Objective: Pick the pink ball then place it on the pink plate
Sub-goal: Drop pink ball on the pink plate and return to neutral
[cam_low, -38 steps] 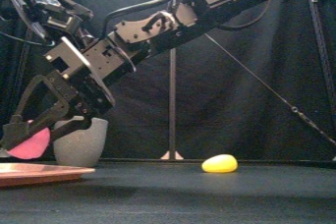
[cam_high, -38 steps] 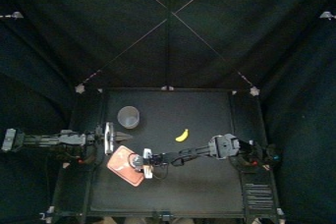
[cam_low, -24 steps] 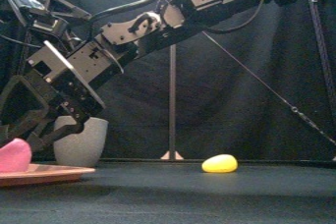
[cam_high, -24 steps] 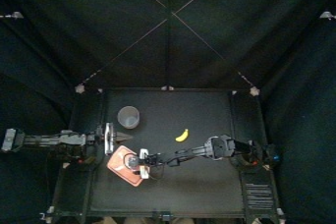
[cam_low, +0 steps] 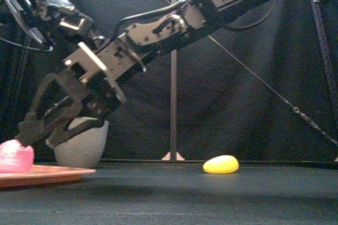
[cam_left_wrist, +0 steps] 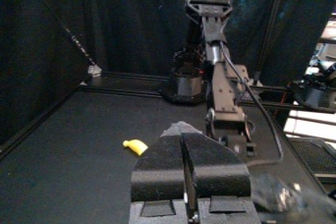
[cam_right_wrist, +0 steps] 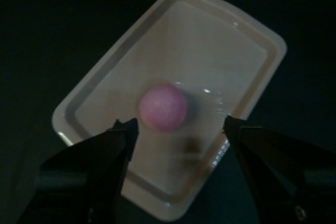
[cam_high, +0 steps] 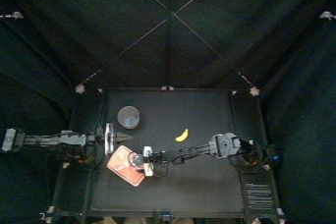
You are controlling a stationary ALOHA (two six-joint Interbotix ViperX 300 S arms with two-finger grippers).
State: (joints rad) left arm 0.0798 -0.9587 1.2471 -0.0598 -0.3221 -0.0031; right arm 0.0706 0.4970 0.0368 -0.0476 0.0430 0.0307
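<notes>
The pink ball (cam_right_wrist: pixel 165 106) lies on the pink plate (cam_right_wrist: pixel 230 53) at the table's front left. It also shows near the plate's middle. My right gripper (cam_right_wrist: pixel 175 141) hangs open just above the ball, one jaw on either side and nothing between them. Reaching across from the right, it stands over the plate (cam_high: pixel 121 169) with its fingers (cam_low: pixel 40 133) up off the ball. My left gripper (cam_left_wrist: pixel 187 159) rests shut at the table's left side (cam_high: pixel 108 141), holding nothing.
A tall grey speckled cup (cam_low: pixel 82 142) stands behind the plate, at the back left (cam_high: pixel 129 117). A yellow banana toy (cam_high: pixel 186 135) lies near the table's middle, low in the front view (cam_low: pixel 220 164).
The right gripper carried the pink ball down onto the plate, opened and let it go. It has since lifted a little. The left arm has not moved.
</notes>
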